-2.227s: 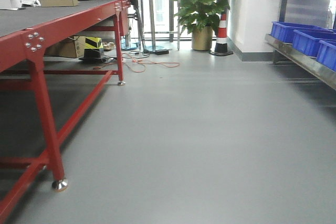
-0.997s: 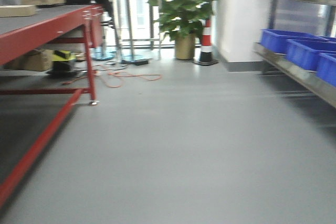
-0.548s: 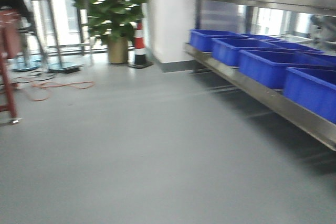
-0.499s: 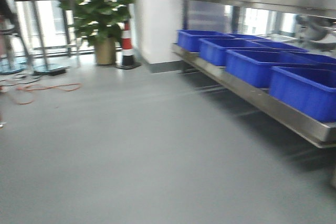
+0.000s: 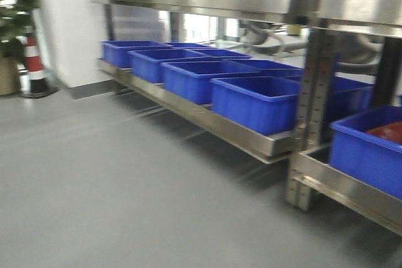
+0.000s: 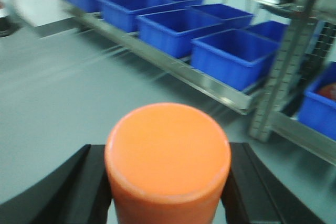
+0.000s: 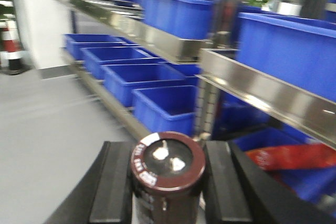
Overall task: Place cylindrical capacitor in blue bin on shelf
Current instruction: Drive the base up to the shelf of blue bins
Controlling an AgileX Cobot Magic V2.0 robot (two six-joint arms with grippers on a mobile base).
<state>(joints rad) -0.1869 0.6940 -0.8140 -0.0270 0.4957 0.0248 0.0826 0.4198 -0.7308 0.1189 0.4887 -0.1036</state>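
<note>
Along the right of the grey floor (image 5: 94, 186) runs the stainless shelf (image 5: 207, 1), its lower level carrying a row of blue bins (image 5: 257, 101), with more bins above. Far left stands a striped traffic cone (image 5: 34, 67). Nearer, the left pincer (image 6: 168, 192) is clamped on an orange cylinder (image 6: 168, 150). Likewise the right pincer (image 7: 168, 182) grips the cylindrical capacitor (image 7: 167, 161), upright between its black fingers (image 7: 118, 182), in front of the shelf and outside every bin.

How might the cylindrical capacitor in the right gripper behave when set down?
The cylindrical capacitor looks rigid, so the right gripper probably won't deform it. Its round body would likely roll if laid sideways; its flat top suggests it could stand upright.
</note>
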